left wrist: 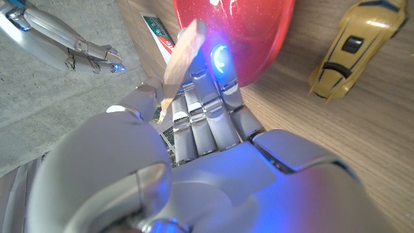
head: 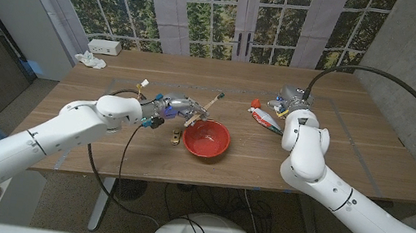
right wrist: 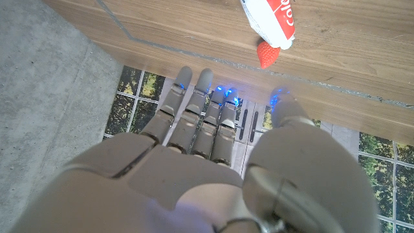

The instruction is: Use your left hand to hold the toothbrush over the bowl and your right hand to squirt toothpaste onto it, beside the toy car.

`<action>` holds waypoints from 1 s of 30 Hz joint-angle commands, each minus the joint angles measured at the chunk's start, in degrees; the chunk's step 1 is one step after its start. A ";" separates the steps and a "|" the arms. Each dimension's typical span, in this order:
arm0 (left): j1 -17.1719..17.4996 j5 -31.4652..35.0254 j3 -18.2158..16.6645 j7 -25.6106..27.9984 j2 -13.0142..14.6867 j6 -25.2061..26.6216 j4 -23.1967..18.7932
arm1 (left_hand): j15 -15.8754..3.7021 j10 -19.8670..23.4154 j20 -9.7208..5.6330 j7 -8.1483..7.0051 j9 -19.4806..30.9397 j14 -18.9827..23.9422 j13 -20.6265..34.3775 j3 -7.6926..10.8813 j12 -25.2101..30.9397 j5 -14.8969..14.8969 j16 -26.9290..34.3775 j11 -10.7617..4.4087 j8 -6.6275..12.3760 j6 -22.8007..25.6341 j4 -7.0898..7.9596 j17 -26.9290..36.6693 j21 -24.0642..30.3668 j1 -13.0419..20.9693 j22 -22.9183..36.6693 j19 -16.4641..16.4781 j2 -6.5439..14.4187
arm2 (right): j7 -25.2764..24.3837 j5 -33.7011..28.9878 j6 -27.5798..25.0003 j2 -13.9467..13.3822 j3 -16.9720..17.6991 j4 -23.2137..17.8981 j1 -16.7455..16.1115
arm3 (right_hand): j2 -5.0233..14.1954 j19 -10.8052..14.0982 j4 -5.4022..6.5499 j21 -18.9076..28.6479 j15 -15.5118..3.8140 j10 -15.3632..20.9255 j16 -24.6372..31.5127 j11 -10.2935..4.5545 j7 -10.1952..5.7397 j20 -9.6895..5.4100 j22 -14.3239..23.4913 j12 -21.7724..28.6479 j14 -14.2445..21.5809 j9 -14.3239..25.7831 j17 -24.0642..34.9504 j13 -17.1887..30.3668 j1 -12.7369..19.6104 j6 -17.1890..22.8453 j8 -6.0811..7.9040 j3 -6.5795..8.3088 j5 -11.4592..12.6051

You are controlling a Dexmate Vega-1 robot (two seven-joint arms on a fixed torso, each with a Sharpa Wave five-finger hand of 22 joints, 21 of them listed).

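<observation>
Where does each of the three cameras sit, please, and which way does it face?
Head view: above the table, looking down; both arms show.
Left wrist view: behind the left robot hand holding the toothbrush, facing bowl and toy car.
Right wrist view: behind the right robot hand, facing the toothpaste.
Head and left wrist share the bowl.

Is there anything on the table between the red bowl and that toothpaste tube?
No, just bare wood. In the head view, the stretch of table between the red bowl and the toothpaste tube holds nothing.
</observation>
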 commanded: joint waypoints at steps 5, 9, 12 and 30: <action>-0.71 3.20 2.07 2.88 -0.49 3.24 -2.16 | -4.83 7.13 -8.23 -1.39 -0.73 4.79 -1.39 -1.53 -0.02 0.28 1.93 -8.10 0.01 0.86 0.07 0.54 0.21 4.22 1.06 1.43 3.33 | -1.60 2.97 1.87 -0.28 0.95 -0.11 0.22 | 0.83 -0.21 -0.40 -0.25 -2.09 0.54 0.67 0.29 0.23 0.08 0.03 -0.23 -0.39 0.14 0.12 0.09 0.27 0.11 0.04 -0.31 0.14; -1.35 4.33 2.82 3.30 -0.39 4.73 -3.17 | -4.74 6.85 -8.26 -1.39 -1.08 5.06 -2.01 -2.09 -0.03 0.31 2.92 -8.40 0.02 0.87 0.07 0.93 0.11 4.40 1.28 1.74 3.27 | -1.55 3.52 1.80 -0.47 0.81 0.03 0.57 | 0.82 -0.29 -0.59 -0.30 -2.00 0.53 0.76 0.23 0.19 0.09 0.03 -0.34 -0.41 0.14 0.07 0.03 0.34 0.10 0.05 -0.36 0.17; -1.74 4.82 3.13 3.51 -0.32 5.82 -3.87 | -4.76 6.87 -8.25 -1.43 -1.25 4.98 -2.30 -2.30 0.02 0.34 3.16 -8.56 0.08 1.01 0.06 0.88 0.05 4.53 1.40 1.81 3.29 | -1.98 4.36 1.93 -0.61 0.93 0.08 0.62 | 0.88 -0.31 -0.70 -0.32 -2.04 0.58 0.80 0.30 0.15 0.10 0.03 -0.37 -0.45 0.13 0.05 0.00 0.43 0.05 0.04 -0.34 0.20; -3.36 11.07 5.99 5.89 -0.20 10.38 -6.46 | -4.84 6.43 -8.23 -1.37 -2.41 4.38 -4.35 -3.74 0.14 0.45 4.57 -8.53 0.14 1.20 0.14 0.06 -0.44 5.42 1.58 1.70 3.54 | -3.99 8.90 2.40 -2.07 0.48 0.22 1.81 | 1.32 -0.43 -1.26 -0.49 -2.10 0.67 1.10 0.12 0.05 0.08 0.04 -0.73 -0.47 0.11 -0.27 -0.24 0.69 -0.12 0.04 -0.32 0.35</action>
